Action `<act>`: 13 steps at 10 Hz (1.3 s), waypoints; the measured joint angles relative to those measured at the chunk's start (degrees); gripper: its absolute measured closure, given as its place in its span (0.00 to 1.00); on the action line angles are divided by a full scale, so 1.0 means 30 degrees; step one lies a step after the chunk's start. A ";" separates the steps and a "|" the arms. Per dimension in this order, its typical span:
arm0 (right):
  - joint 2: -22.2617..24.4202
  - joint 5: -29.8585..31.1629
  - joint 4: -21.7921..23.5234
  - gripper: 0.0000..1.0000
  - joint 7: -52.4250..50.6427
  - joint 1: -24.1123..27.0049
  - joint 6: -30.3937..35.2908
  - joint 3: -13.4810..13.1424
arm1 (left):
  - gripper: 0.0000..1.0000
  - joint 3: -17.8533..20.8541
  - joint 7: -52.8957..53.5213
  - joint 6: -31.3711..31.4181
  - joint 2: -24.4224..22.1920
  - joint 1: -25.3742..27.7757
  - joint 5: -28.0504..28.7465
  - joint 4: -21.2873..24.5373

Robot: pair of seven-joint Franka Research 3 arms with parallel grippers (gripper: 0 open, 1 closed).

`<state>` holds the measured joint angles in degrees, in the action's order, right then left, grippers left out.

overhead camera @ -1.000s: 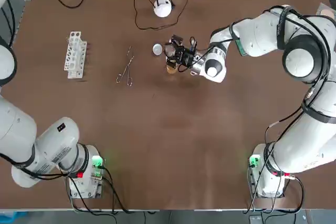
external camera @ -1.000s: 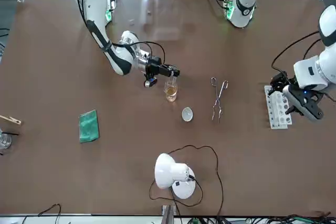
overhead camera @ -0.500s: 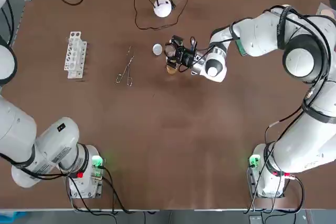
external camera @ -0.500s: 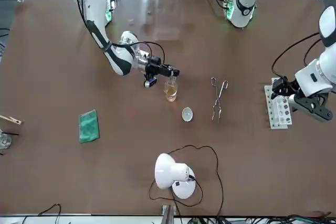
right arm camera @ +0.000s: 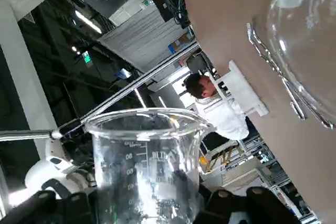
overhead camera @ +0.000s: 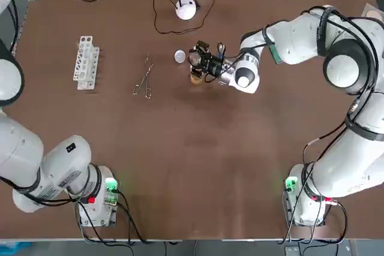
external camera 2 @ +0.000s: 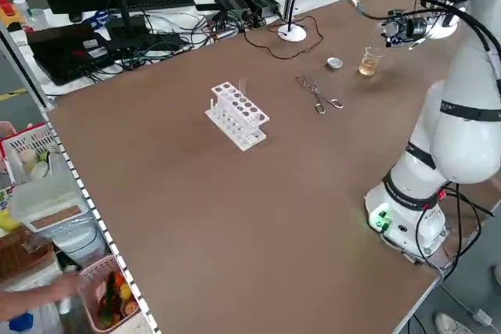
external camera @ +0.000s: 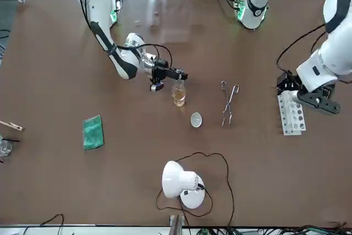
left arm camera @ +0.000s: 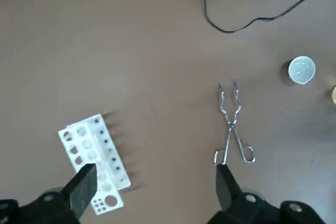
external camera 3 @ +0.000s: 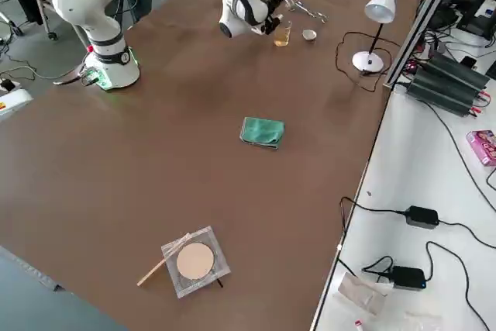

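My right gripper is shut on a small clear glass beaker with printed scale marks, held just over a small glass of amber liquid that stands on the brown table. From the front the same glass sits right below the right gripper. My left gripper hangs high above the white test tube rack. In the left wrist view its fingers are spread wide with nothing between them, the rack far below.
Metal tongs and a small white dish lie between rack and glass. A white desk lamp with its cable stands at the far edge. A green cloth and a square dish with a tan disc lie on my right side.
My left gripper has risen and drawn back from the test tube rack. The right gripper with the beaker has barely moved.
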<state>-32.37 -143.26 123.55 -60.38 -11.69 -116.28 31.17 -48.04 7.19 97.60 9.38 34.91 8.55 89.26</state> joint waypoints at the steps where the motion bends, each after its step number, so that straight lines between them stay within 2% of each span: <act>1: 0.0014 0.0309 -0.0014 0.62 -0.1740 0.0228 -0.0022 -0.0006 | 0.00 0.0691 0.0000 -0.0646 -0.0437 -0.0681 0.0001 -0.0499; 2: 0.0103 0.0743 -0.0048 0.62 -0.3103 0.0523 -0.0114 -0.0007 | 0.00 0.1824 0.0000 -0.1317 -0.0683 -0.1695 0.0001 -0.1029; 3: 0.0350 0.1400 -0.0125 0.62 -0.4340 0.0745 -0.0566 -0.0003 | 0.00 0.3527 -0.0038 -0.1967 -0.0729 -0.3247 0.0000 -0.1622; 5: 0.1450 0.3002 -0.0324 0.62 -0.6526 0.1109 -0.2364 0.0010 | 0.00 0.8119 -0.1063 -0.2452 -0.0721 -0.7357 -0.0080 -0.2336; 6: 0.2196 0.3720 -0.0277 0.62 -0.7760 0.1371 -0.3017 0.0005 | 0.00 0.9798 -0.2860 -0.2608 -0.0720 -0.8883 -0.1049 -0.2490; 7: 0.2740 0.4094 -0.0031 0.62 -0.9368 0.1678 -0.3366 0.0003 | 0.00 1.0522 -0.4332 -0.3000 -0.0719 -0.9426 -0.2289 -0.2554; 8: 0.2973 0.4542 0.0443 0.62 -1.0951 0.2103 -0.3407 -0.0007 | 0.00 1.0799 -0.4692 -0.3310 -0.0711 -0.9422 -0.2700 -0.2615; 10: 0.3060 0.6133 0.1515 0.62 -1.3309 0.3273 -0.3156 -0.0028 | 0.00 1.1038 -0.4064 -0.3398 -0.0712 -0.9372 -0.2491 -0.2862; 13: 0.3622 0.8631 0.3422 0.62 -1.5442 0.5540 -0.1388 -0.0049 | 0.00 1.1032 -0.3897 -0.3441 -0.0694 -0.9549 -0.2088 -0.2949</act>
<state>-21.51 -117.37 133.81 -106.70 4.93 -120.44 31.03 -14.95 -4.50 87.28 7.30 6.26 2.28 80.42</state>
